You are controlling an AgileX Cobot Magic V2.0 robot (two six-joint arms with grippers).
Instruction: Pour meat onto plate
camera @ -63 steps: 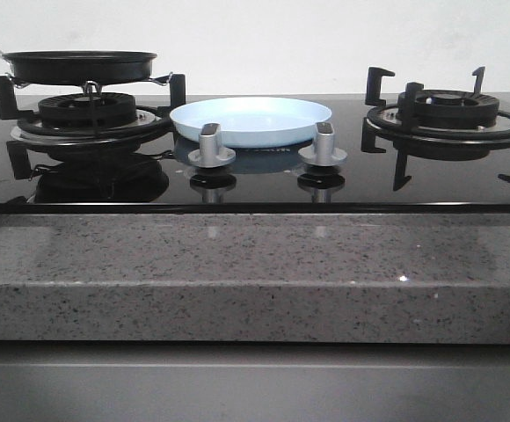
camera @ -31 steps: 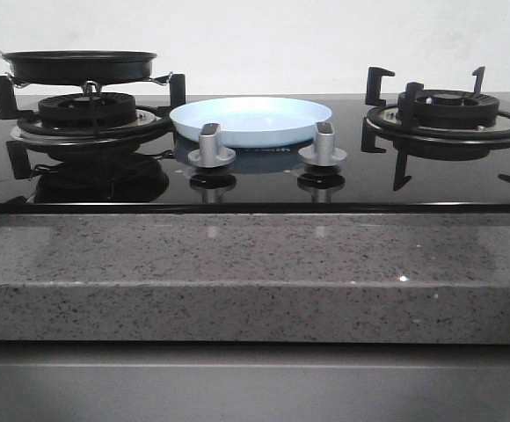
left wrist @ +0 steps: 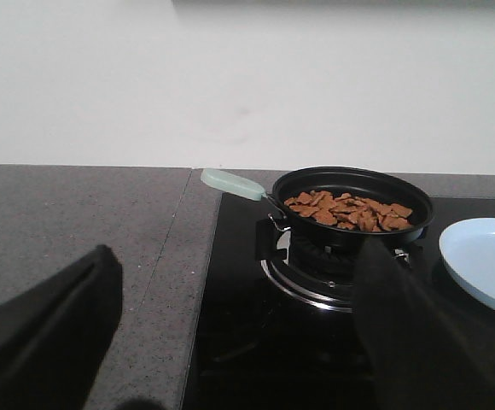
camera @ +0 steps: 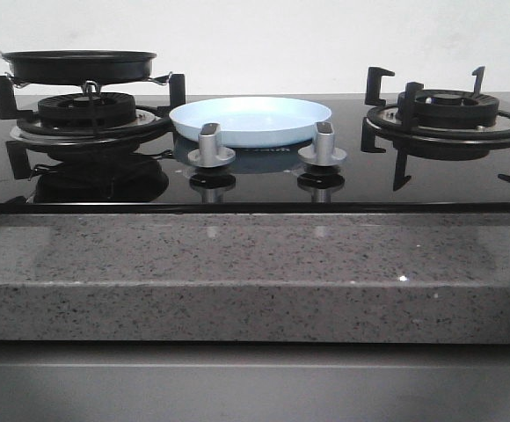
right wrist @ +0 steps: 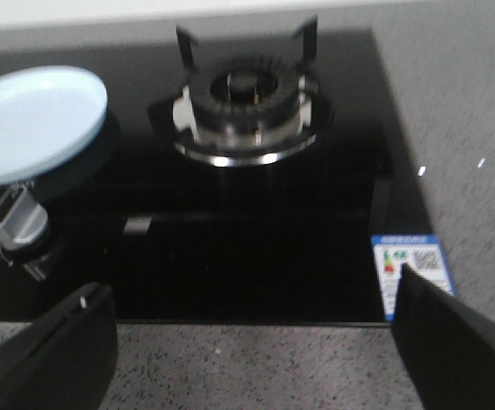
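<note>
The meat (left wrist: 350, 211), a heap of small orange-brown pieces, lies in a black frying pan (left wrist: 352, 202) with a pale-green handle (left wrist: 231, 183) on the left burner. The pan also shows in the front view (camera: 79, 64), where the meat is hidden. The pale-blue plate (camera: 251, 120) sits empty on the black hob between the burners, and shows in the left wrist view (left wrist: 486, 260) and right wrist view (right wrist: 36, 122). My left gripper (left wrist: 239, 329) is open and empty, well short of the pan. My right gripper (right wrist: 252, 337) is open and empty over the counter's front edge. Neither arm shows in the front view.
Two silver knobs (camera: 212, 147) (camera: 324, 145) stand just in front of the plate. The right burner (camera: 448, 119) has raised black supports. A blue-and-white label (right wrist: 410, 269) sits at the hob's front right corner. A grey speckled counter (camera: 255, 277) surrounds the hob.
</note>
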